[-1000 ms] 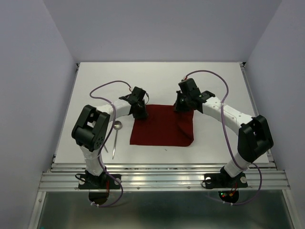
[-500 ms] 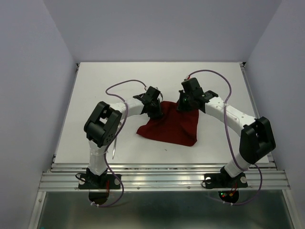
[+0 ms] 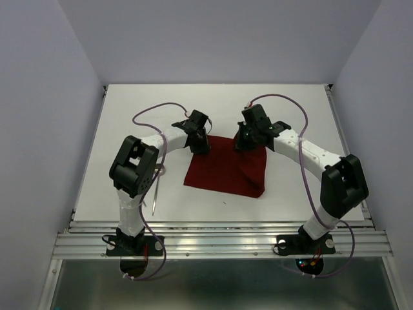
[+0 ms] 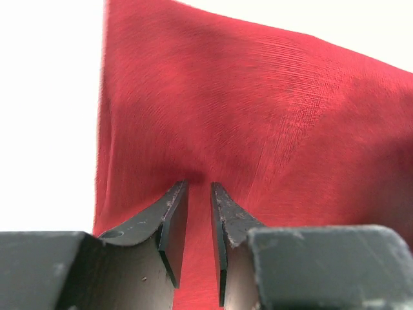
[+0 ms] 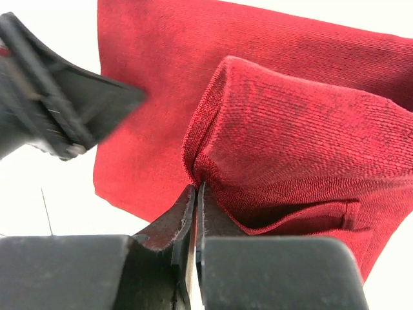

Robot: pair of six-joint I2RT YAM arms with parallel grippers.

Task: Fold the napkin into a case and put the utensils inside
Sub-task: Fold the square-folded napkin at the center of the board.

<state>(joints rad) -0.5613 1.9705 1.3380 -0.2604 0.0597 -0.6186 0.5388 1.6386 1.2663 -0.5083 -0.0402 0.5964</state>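
Near the table's point(image 3: 129, 110) left edge, towards its near-left corner, the utensils point(image 3: 155, 196) lie beside the left arm point(image 3: 133, 169). One shows as a thin straight sliver. The other shows as a spoon, its round bowl beside the arm and its long handle in view.

The left gripper point(image 4: 193, 190) is slightly open over the napkin point(image 3: 222, 171) near its far-left corner, holding nothing. In the left wrist view the two fingers stand a narrow slot apart, with the cloth lying beneath their tips. The top view shows only the black head sitting on that corner, not the slot itself.

The napkin is plain dark red and lies around the middle of the table. Its near edge rests flat on the surface and its far-right corner is held up by the right gripper. From above it looks roughly square, with a crease running down its right side towards the near-right corner.

The right gripper point(image 5: 195, 190) grips the far-right corner, fingers pressed tightly together on the cloth. Its wrist view shows a doubled-over flap with a rounded fold and a stitched hem, which the top view reduces to a darker line.
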